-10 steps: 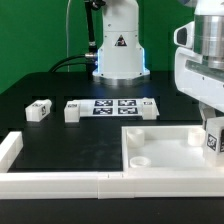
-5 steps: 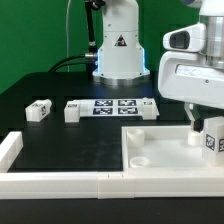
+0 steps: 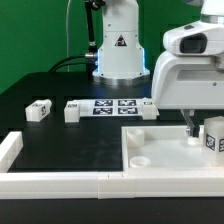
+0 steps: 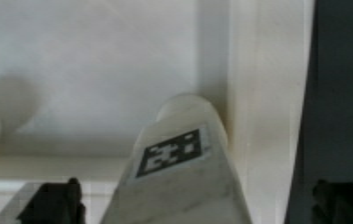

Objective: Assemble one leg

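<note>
A leg, a small white block with a tag, stands upright at the right edge of the large white slab, near a round corner socket. My gripper hangs over it with one dark finger to the leg's left in the exterior view. In the wrist view the leg lies between the two fingers of the gripper, with a light gap on each side. The jaws stand open around it, not touching it.
Three more legs lie on the black table: two at the exterior view's left and one by the marker board. A white rail runs along the front. The robot base stands behind.
The arm's head has swung toward the exterior view's left and now covers more of the picture. The leg has stayed in about the same place on the slab.
</note>
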Robot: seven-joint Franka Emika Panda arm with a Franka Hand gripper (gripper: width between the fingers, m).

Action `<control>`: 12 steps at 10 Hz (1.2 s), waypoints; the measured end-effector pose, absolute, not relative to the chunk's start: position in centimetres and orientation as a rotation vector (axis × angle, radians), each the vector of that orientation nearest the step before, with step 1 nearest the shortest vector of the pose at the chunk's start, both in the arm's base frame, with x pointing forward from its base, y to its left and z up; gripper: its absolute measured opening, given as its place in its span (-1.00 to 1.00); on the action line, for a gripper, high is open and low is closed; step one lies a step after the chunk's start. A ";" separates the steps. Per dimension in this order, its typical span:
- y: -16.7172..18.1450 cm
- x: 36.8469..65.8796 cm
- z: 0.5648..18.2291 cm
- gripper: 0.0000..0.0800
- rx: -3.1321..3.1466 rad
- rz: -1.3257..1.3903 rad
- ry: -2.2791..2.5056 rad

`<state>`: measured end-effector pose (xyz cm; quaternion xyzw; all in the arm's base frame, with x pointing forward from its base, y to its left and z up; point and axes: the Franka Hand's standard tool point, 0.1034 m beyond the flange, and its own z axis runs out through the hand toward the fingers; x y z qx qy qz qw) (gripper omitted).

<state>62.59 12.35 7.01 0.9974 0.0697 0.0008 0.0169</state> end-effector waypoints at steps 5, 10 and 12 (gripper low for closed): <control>12.1 62.6 7.0 -0.27 3.094 0.002 0.288; 12.3 62.6 6.9 -0.27 3.104 0.009 -0.308; 12.5 62.6 6.9 -0.27 3.022 0.013 -0.789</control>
